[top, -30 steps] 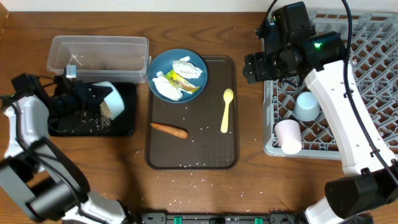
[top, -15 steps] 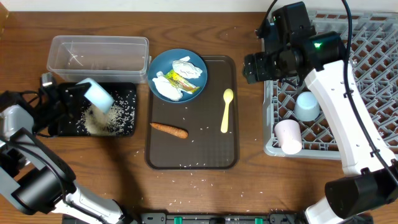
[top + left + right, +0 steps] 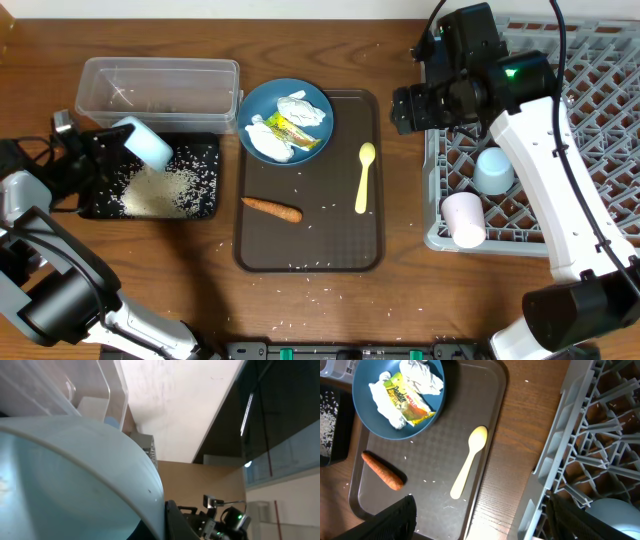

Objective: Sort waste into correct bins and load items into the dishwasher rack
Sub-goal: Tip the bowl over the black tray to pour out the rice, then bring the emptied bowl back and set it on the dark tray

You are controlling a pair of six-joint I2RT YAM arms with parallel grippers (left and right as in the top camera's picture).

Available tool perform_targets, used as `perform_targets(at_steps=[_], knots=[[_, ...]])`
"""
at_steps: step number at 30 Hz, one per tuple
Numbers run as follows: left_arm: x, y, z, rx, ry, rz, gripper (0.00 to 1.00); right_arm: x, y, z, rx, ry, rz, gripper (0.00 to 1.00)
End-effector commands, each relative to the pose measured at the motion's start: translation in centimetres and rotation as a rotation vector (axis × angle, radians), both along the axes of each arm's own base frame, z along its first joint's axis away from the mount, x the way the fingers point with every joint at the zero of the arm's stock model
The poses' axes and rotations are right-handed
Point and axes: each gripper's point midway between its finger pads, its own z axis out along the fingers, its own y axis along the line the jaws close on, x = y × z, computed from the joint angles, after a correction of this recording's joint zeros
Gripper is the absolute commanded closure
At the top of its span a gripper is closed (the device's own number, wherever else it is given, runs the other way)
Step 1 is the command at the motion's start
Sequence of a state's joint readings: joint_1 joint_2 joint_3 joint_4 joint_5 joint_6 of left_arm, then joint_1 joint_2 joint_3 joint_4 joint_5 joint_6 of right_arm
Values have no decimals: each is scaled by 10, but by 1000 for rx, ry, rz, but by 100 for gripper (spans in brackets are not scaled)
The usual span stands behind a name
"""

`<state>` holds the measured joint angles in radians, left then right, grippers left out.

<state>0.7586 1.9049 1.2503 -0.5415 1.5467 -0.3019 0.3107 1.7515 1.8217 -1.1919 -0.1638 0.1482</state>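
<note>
Far left: left fingers (image 3: 108, 150) pressed together on the rim of a round light-blue bowl (image 3: 147, 145), which is held tilted above the back left part of a shallow black rectangular tray (image 3: 95, 205). Loose white rice grains (image 3: 155, 190) lie spread over the tray floor, and a few strays dot the wooden desk (image 3: 150, 270). A clear rectangular plastic tub (image 3: 160, 70) sits just behind the black tray. In the left wrist view the bowl's pale wall fills the lower left of the frame. Centre: a dark-brown serving tray (image 3: 310, 240) carries a dark-blue round plate (image 3: 255, 105) at its back left corner. The plate holds crumpled white paper wads (image 3: 268, 142) and a yellow-green wrapper (image 3: 295, 128). In front of the plate lies a small orange carrot (image 3: 272, 208). A slim yellow plastic spoon (image 3: 365, 177) lies toward the tray's right edge. Right: right fingers (image 3: 395, 520) spread wide and holding nothing, hanging over the desk between serving tray and rack. Far right: a large grey plastic lattice rack (image 3: 600, 90) holds a small light-blue cup (image 3: 494, 170) and, nearer the front corner, a small pink cup (image 3: 463, 218).
</note>
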Motion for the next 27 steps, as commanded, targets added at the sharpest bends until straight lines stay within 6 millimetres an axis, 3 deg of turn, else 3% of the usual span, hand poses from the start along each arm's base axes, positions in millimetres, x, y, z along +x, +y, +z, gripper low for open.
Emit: perform_targets(at_steps=[1, 9, 18, 23, 27], knots=[[1, -11, 8, -93, 60, -25, 94, 1, -4, -3, -12, 1, 9, 19], [9, -48, 9, -79, 52, -119, 94, 1, -4, -3, -14, -1, 14, 19], [8, -65, 21, -81, 56, -156, 94, 1, -4, -3, -19, -4, 25, 19], [0, -113, 60, 86, -44, -241, 94, 1, -4, -2, -20, -7, 28, 19], [-11, -165, 67, 336, -14, -286, 94, 2, -3, -2, -22, -13, 37, 19]])
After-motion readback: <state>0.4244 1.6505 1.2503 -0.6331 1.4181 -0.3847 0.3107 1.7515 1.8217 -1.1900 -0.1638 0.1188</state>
